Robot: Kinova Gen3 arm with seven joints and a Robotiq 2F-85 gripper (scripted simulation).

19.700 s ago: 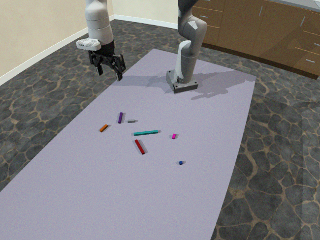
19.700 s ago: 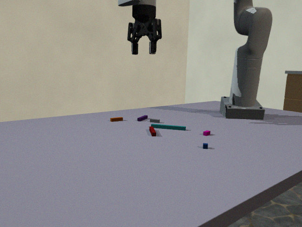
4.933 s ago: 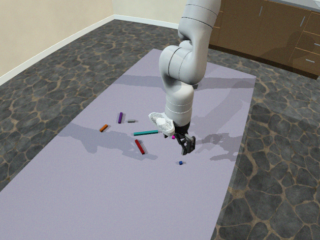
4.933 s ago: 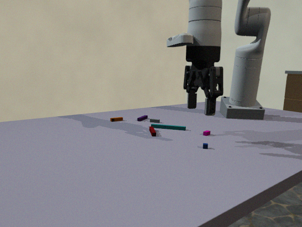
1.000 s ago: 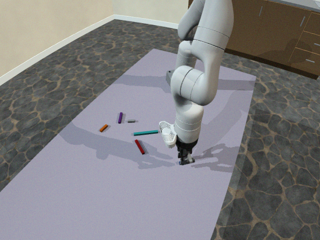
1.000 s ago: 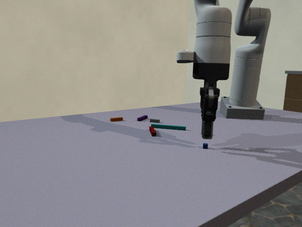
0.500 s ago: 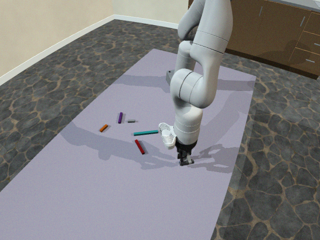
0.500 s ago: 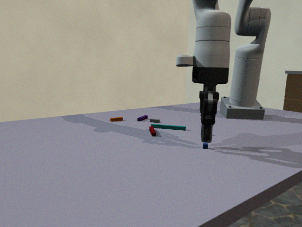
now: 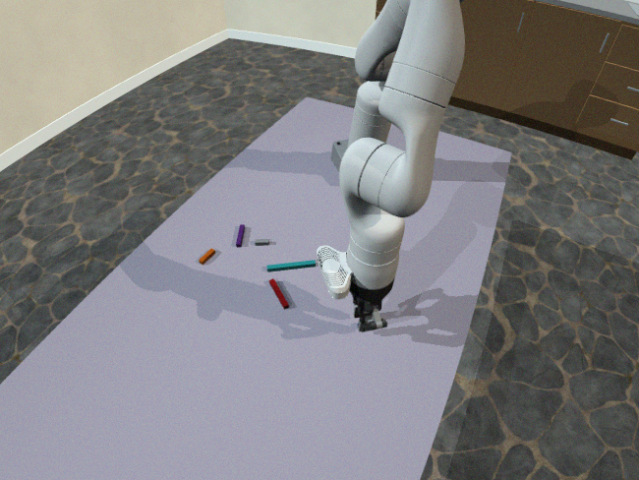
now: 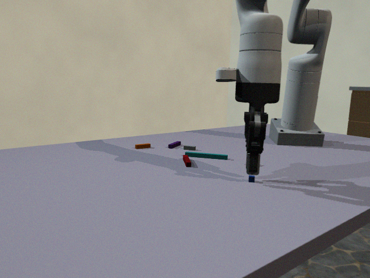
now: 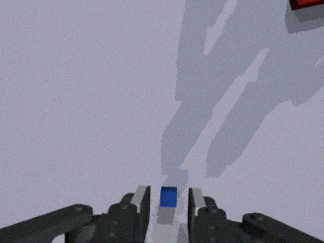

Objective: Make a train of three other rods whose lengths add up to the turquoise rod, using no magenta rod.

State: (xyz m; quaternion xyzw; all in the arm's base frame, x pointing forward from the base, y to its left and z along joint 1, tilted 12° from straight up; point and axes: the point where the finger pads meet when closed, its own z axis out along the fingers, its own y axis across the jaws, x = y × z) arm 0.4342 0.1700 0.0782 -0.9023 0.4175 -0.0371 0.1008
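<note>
A small blue rod (image 10: pixel 251 179) lies on the table and shows between my fingertips in the wrist view (image 11: pixel 169 196). My gripper (image 10: pixel 252 172) points straight down just above it, partly open, with a gap on each side of the rod (image 11: pixel 169 193); it holds nothing. In the top view the gripper (image 9: pixel 370 325) hides the blue rod. The turquoise rod (image 9: pixel 291 266) lies to the left of the arm, and the red rod (image 9: pixel 278 293) lies just in front of it. Farther left are the purple rod (image 9: pixel 240 235), the grey rod (image 9: pixel 261 241) and the orange rod (image 9: pixel 206 256).
The arm's base (image 10: pixel 295 134) stands at the far end of the table. The table's right edge (image 9: pixel 464 330) runs close to the gripper. Brown cabinets (image 9: pixel 567 67) stand behind, off the table.
</note>
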